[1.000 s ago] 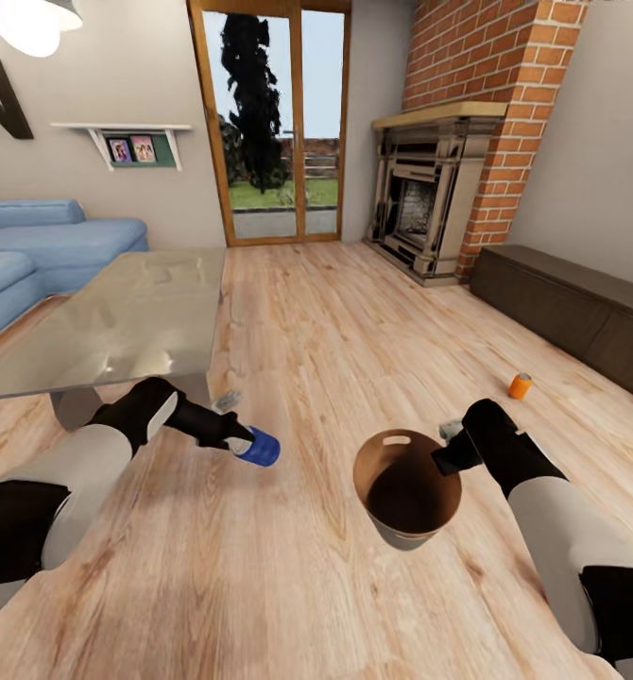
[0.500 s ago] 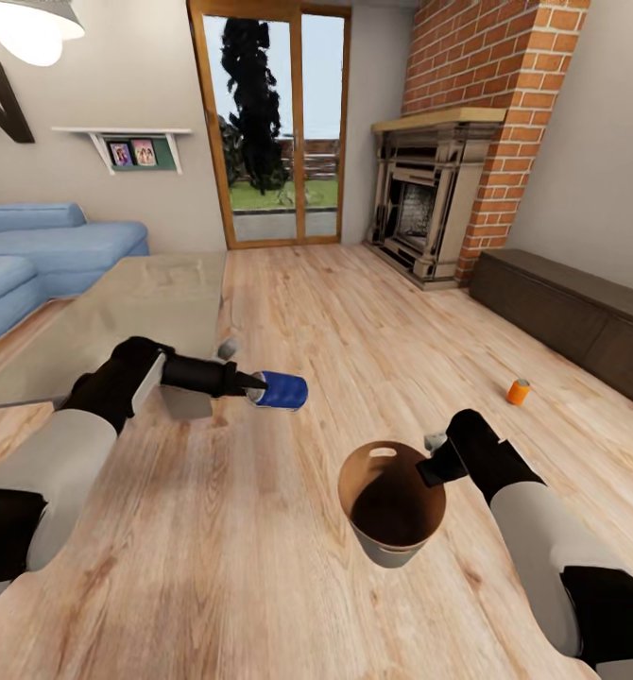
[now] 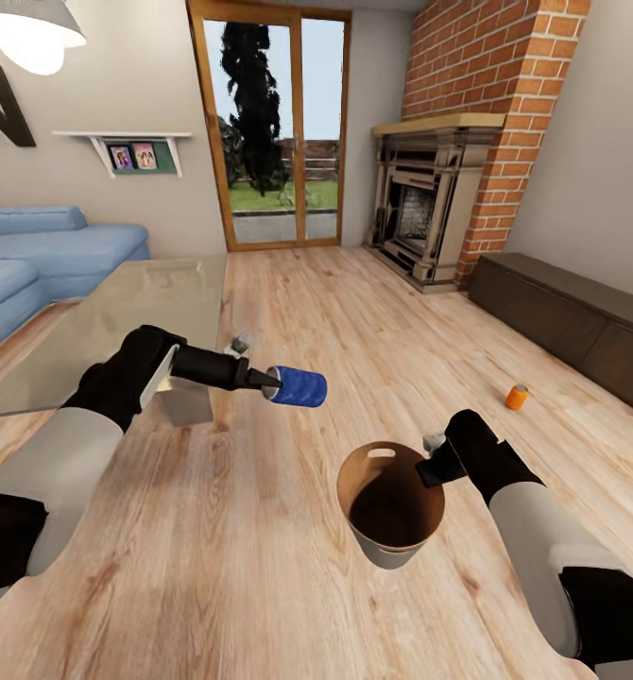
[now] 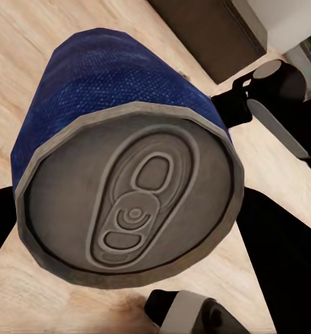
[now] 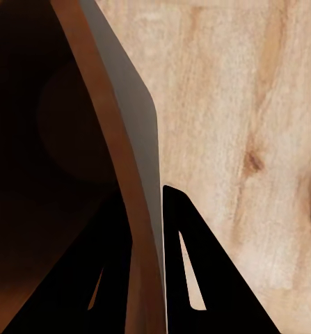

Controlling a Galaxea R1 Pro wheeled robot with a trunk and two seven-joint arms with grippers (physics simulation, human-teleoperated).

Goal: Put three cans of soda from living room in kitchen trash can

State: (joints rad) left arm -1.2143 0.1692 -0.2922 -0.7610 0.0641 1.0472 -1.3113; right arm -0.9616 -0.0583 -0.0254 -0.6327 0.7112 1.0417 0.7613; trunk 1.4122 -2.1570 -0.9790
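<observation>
1. The living room has a pale wood-plank floor (image 3: 335,312) with visible grain, a red brick fireplace (image 3: 468,142), a blue padded sofa (image 3: 33,255) and a long dark low cabinet (image 3: 572,312) along the wall.
2. A flat glass table (image 3: 118,312) with a glossy top stands at the left, near the sofa.
3. The trash can (image 3: 392,505), round and tapered, grey outside and tan-brown inside, has a slot cut-out near its rim. It is held off the floor by the right hand (image 3: 435,458), whose two black fingers pinch the thin wall, one inside and one outside.
4. The left hand (image 3: 265,381) grips a dark blue soda can (image 3: 298,386) by its silvery end; the can lies sideways in the air, up and left of the bin's mouth.
5. A small orange soda can (image 3: 516,397) sits on the floor near the cabinet.
</observation>
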